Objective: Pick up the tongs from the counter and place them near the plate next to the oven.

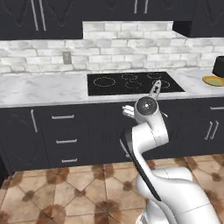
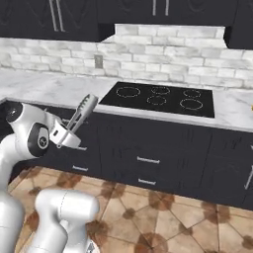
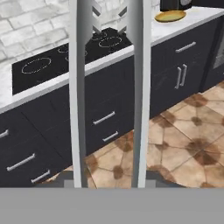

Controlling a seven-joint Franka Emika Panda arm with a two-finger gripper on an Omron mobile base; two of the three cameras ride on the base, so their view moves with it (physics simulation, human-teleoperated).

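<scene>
Clamped on the joined end of the tongs, the gripper holds them well clear of the counter, out over the floor in front of the dark cabinets; in the hand view the two long silver arms run straight up from the fingers, with the toothed tips at the top. The plate lies on the far stretch of counter past the cooktop, a black toaster just behind it. My worry from here is the long reach of the tongs ahead of the hand: as the arm swings towards the plate, the free tips could catch the counter edge or scrape the glossy cooktop if the hand travels low. A knock like that, with the grip at one end only, might twist the tongs in the fingers or pull them loose. Coming in too close could also nudge the plate or strike the toaster
</scene>
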